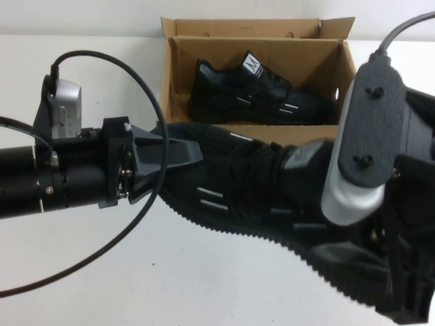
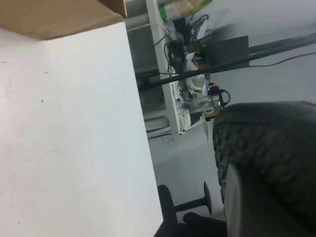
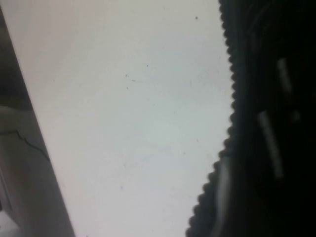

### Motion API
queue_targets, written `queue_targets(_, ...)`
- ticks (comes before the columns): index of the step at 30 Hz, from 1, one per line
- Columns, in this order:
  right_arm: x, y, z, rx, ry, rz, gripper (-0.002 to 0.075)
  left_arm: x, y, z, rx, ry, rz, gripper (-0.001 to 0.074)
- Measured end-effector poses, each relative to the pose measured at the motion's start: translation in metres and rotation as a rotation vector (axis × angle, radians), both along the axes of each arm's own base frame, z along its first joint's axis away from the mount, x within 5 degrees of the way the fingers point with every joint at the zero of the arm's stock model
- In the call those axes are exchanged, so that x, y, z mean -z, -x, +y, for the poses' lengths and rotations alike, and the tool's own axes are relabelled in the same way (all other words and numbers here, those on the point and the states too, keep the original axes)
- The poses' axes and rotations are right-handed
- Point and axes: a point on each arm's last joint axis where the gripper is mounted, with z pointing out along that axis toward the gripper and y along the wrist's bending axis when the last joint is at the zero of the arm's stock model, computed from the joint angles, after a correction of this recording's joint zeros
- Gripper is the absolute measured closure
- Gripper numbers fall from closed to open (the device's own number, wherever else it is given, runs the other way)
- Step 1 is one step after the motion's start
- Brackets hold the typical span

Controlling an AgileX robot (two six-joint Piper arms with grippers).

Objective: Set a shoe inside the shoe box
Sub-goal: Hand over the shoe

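A black knit shoe (image 1: 238, 183) with white dash marks is held above the white table, in front of the brown cardboard shoe box (image 1: 326, 61). My left gripper (image 1: 194, 153) is shut on the shoe's toe end; the left wrist view shows the ridged sole (image 2: 276, 143) against one finger (image 2: 247, 207). My right gripper (image 1: 323, 255) is opening at the heel end, mostly hidden under its wrist; the right wrist view shows the shoe's side (image 3: 266, 123). An identical shoe (image 1: 258, 88) lies inside the box.
The box stands open at the back middle of the table (image 1: 102, 272), its flaps up. A corner of the box (image 2: 49, 17) shows in the left wrist view. Black cables (image 1: 146, 88) loop over the left arm.
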Motion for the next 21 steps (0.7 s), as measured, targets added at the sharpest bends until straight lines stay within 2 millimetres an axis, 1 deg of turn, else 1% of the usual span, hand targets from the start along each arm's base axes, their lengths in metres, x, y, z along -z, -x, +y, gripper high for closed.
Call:
queue_targets(1,0.0,0.0,0.0,0.014,-0.01,0.012,0.0491,0.001,0.0,0.0,0.001,-0.003,0.001,0.0601)
queue_targets(4,-0.002,0.0,0.001,0.065,-0.036,0.041,0.0214,0.002,0.0,0.0,0.011,-0.02,-0.006,0.0601)
queue_targets(5,-0.002,0.0,0.001,0.076,-0.04,0.046,0.0151,0.002,0.001,0.0,0.012,-0.024,-0.007,0.0601)
queue_targets(6,-0.003,0.0,0.001,0.084,-0.043,0.052,0.0113,0.002,0.001,0.0,0.013,-0.024,-0.008,0.0603)
queue_targets(8,-0.006,0.001,0.0,0.109,-0.059,0.061,0.0093,0.002,0.001,0.0,0.013,-0.025,-0.011,0.0606)
queue_targets(9,-0.01,0.001,0.0,0.129,-0.075,0.067,0.0098,0.002,0.0,0.0,0.012,-0.028,-0.016,0.0606)
queue_targets(13,-0.031,0.003,-0.002,0.239,-0.171,0.099,0.0158,0.003,-0.002,0.001,-0.013,-0.045,-0.025,0.0606)
queue_targets(16,-0.05,0.006,-0.007,0.375,-0.284,0.148,0.0204,0.005,-0.005,0.003,-0.049,-0.066,-0.031,0.0607)
queue_targets(19,-0.061,0.007,-0.009,0.515,-0.411,0.225,0.0218,0.006,-0.008,0.004,-0.078,-0.092,-0.053,0.0607)
queue_targets(21,-0.063,0.005,-0.009,0.632,-0.487,0.295,0.022,0.007,-0.009,0.005,-0.094,-0.107,-0.065,0.0608)
